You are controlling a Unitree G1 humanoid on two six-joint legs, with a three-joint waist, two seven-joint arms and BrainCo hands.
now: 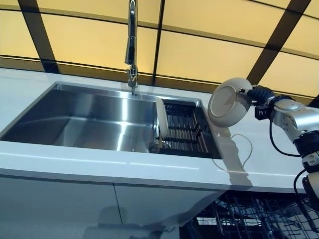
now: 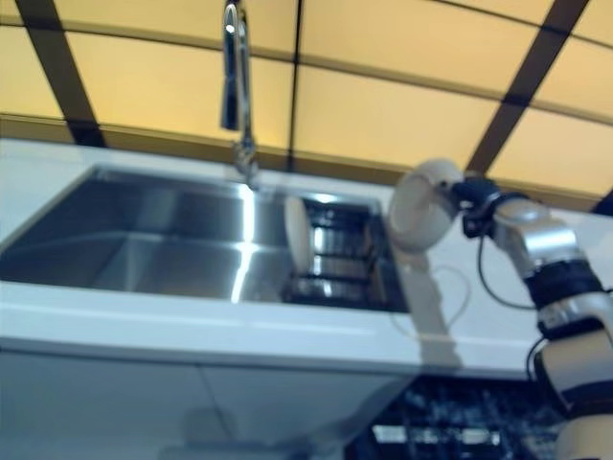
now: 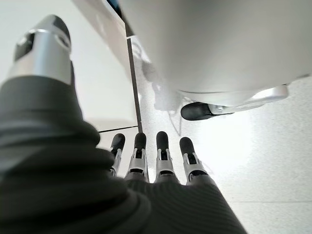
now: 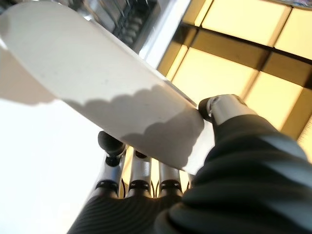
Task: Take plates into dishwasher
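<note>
The right hand (image 1: 254,94) grips a round white plate (image 1: 228,102) by its rim, thumb on one face and fingers (image 4: 140,173) on the other, holding it on edge in the air just past the right end of the stainless steel sink (image 1: 89,122) and above the white surface (image 1: 259,154). The plate is matt, smooth and shallow with a raised foot ring on its back. A second white plate (image 1: 161,123) stands on edge in the black slatted drying rack (image 1: 187,130) set in the sink's right end. A chrome tap (image 1: 131,45) rises behind the sink against amber panels with dark frames. Below the surface, right of the sink, wire racks of the open dishwasher (image 1: 259,216) show.

Only the right wrist view shows the fingers pressed against the plate's broad matt face. Only the left wrist view shows the left hand (image 3: 151,165), its fingers straight and empty over a pale speckled floor.
</note>
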